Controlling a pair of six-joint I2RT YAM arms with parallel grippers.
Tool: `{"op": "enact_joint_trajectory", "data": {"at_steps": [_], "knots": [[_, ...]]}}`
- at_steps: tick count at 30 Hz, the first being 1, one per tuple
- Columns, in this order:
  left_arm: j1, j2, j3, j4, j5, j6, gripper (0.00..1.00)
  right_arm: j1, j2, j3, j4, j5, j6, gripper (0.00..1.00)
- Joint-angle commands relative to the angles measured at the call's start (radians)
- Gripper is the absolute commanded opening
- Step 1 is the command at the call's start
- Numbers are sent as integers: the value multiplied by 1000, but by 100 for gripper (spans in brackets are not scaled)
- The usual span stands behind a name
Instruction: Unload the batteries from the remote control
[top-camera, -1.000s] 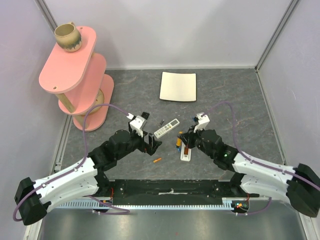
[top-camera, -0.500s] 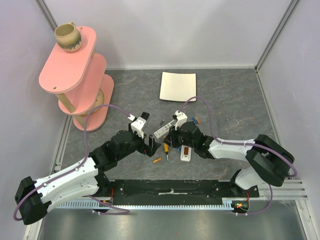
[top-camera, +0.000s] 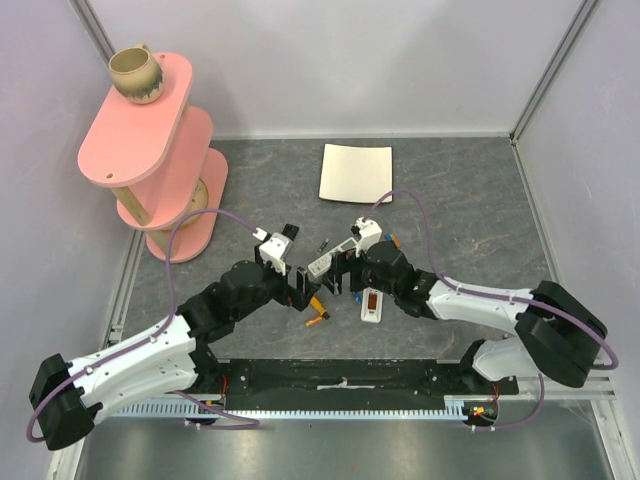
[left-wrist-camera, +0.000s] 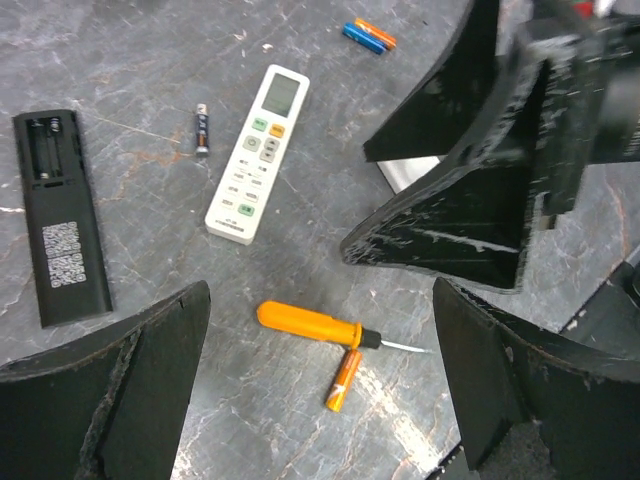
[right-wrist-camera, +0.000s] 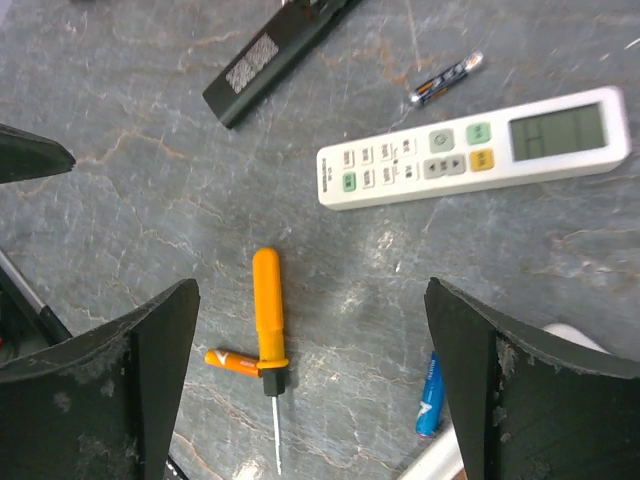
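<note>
The remote control is a short white bar lying between the arms, with an orange cell showing in its recess. One orange battery lies loose on the table, touching an orange-handled screwdriver. A blue cell rests beside the remote's edge. My right gripper hovers over the screwdriver, open and holding nothing. Facing it from the left, my left gripper also stands open above the same spot.
A white buttoned remote lies face up. A black remote shows an empty bay; a dark cell is near it. Orange and blue cells lie farther off. A pink shelf tower and white square stand behind.
The right gripper swung left from the white remote with the screwdriver, then opened and dropped it beside the loose orange battery. The left arm has stayed still and open.
</note>
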Motion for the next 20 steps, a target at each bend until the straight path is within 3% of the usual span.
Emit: {"op": "enact_joint_trajectory", "data": {"at_steps": [1, 6, 13, 20], "knots": [[2, -7, -14, 90, -100, 6, 98, 3, -110, 39, -66, 126, -46, 98], [2, 27, -2, 118, -189, 12, 98, 3, -282, -15, -176, 293, -48, 98], [0, 62, -36, 204, -223, 12, 97, 3, -645, -107, -377, 527, -46, 98], [0, 4, -108, 336, -200, 55, 98, 3, -753, -87, -449, 733, -109, 98]]}}
